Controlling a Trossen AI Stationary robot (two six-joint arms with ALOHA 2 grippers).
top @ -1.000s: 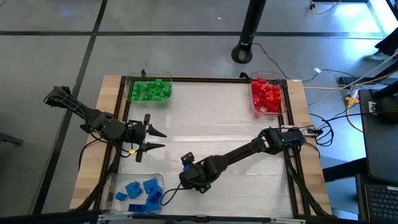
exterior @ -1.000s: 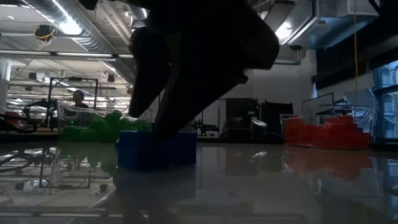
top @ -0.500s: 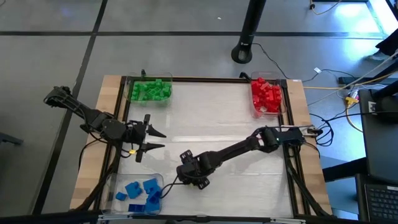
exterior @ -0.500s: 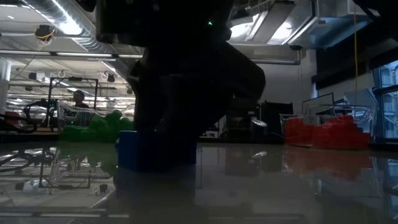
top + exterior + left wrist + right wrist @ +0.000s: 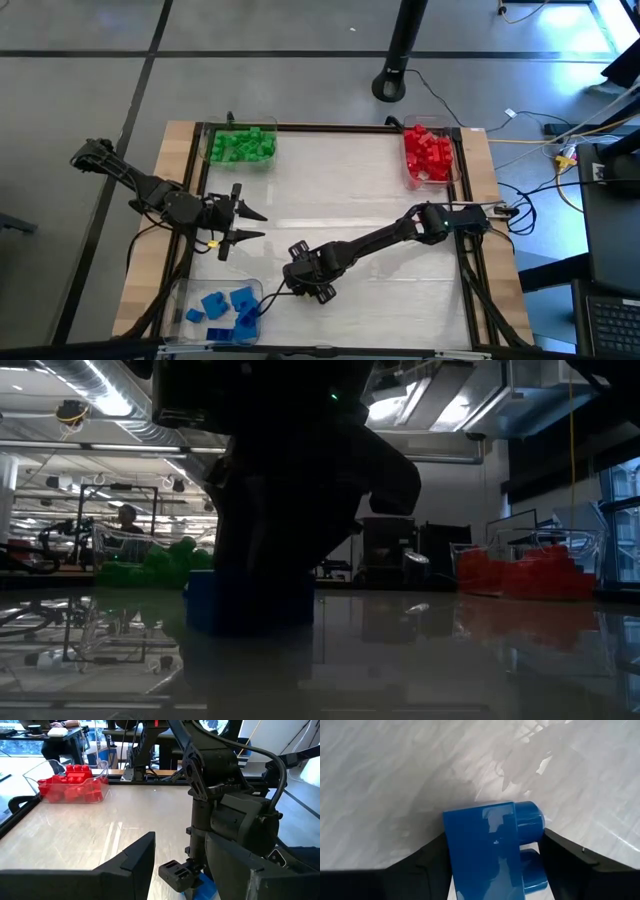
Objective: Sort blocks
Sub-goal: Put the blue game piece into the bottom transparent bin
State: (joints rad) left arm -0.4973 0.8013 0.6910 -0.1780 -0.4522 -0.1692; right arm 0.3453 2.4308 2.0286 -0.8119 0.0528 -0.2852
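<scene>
A single blue block (image 5: 482,847) lies on its side on the table near the front, left of middle, its studs (image 5: 529,822) pointing sideways. My right gripper (image 5: 305,280) stands over it, pointing steeply down, with one finger on each side. From the low view only the block's left end (image 5: 200,600) shows beside the dark gripper. My left gripper (image 5: 245,225) hovers open above the table's left side, holding nothing. My right gripper has the blue block between its two fingers, coming from above. One finger (image 5: 427,862) lies against the block's flat bottom face (image 5: 451,851). The other finger (image 5: 565,857) meets the studs (image 5: 532,870). The block still rests on the table.
A clear tray of blue blocks (image 5: 225,305) stands at the front left, close to my right gripper. A tray of green blocks (image 5: 243,145) is at the far left and one of red blocks (image 5: 428,152) at the far right. The white table middle (image 5: 340,190) is bare.
My right gripper has moved a little toward the table's left edge and come down over the blue block, which has stayed in place on the table. In the low view the gripper now hides most of the block.
</scene>
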